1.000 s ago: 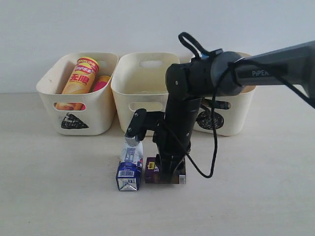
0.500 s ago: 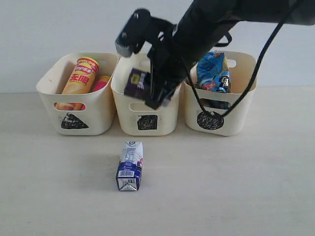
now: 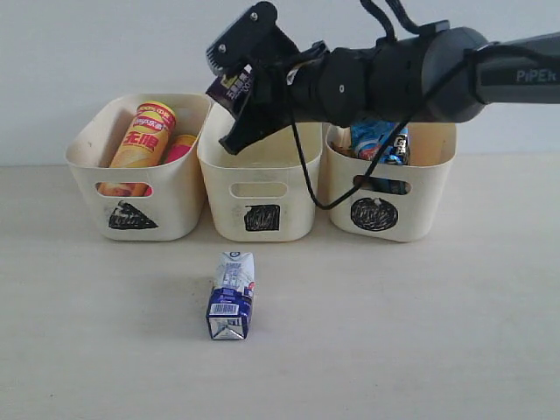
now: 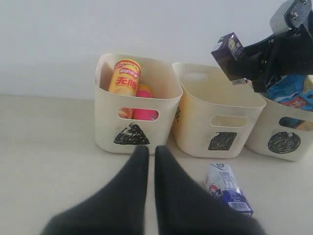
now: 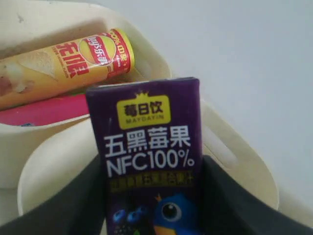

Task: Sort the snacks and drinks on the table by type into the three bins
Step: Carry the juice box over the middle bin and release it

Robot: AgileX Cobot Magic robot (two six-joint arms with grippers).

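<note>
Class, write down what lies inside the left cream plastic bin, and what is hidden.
Inside the left cream plastic bin lean a tall yellow chip can and a pink chip can beside it. Its wall hides most of their lower parts and the floor.

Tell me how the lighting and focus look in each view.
Exterior view: even soft light, only a faint shadow beside the blue-and-white carton. Left wrist view: the left gripper is close and soft-edged. Right wrist view: the purple carton sits close, print readable.
</note>
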